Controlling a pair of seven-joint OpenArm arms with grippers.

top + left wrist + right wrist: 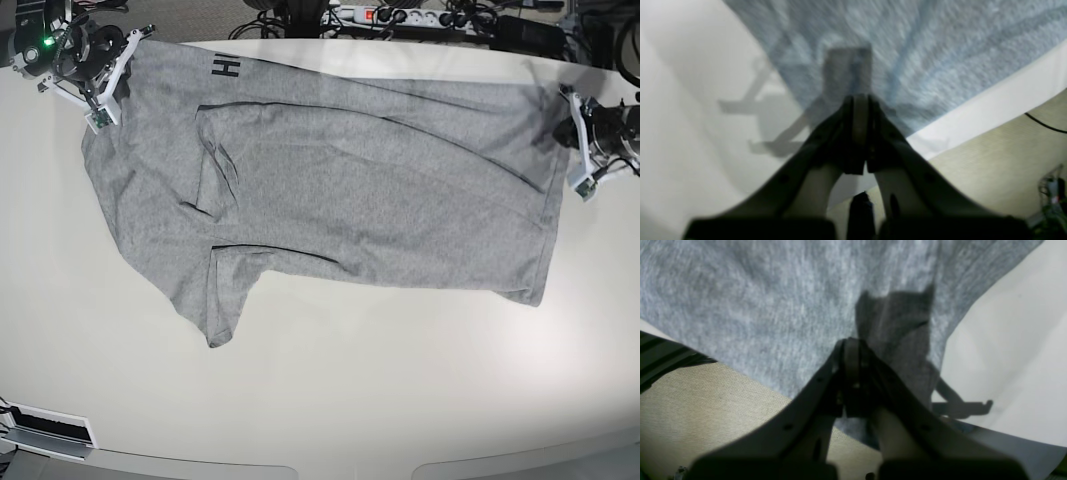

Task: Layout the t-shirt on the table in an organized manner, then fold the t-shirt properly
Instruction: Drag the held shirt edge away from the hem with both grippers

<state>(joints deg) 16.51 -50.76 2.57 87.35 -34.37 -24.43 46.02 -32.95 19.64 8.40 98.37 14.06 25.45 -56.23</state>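
Right now I see the grey t-shirt (pixel 340 190) spread across the far half of the off-white surface (pixel 330 400), lying sideways, with black lettering showing near its far left corner and one sleeve pointing toward me at the lower left. A fold of fabric lies over the body, leaving a crease that runs across the middle. My right hand (pixel 103 112) sits at the shirt's far left corner on the base view, and my left hand (pixel 582 185) sits at the opposite edge on that view's right. On the right wrist camera, my right hand (pixel 850 344) is clenched tight, its tip raised over the grey cloth (pixel 773 306) near the surface's edge (pixel 1007 340); whether any fabric is pinched between the fingers I cannot tell. On the left wrist camera, my left hand (pixel 860 100) is clenched as well, with a pale strip showing between the fingers, moving above the shirt's (pixel 940 50) border where cloth meets the bare surface (pixel 690 100). Beyond the rim I see tan carpet floor (pixel 990 160) and a black cable (pixel 1045 125).
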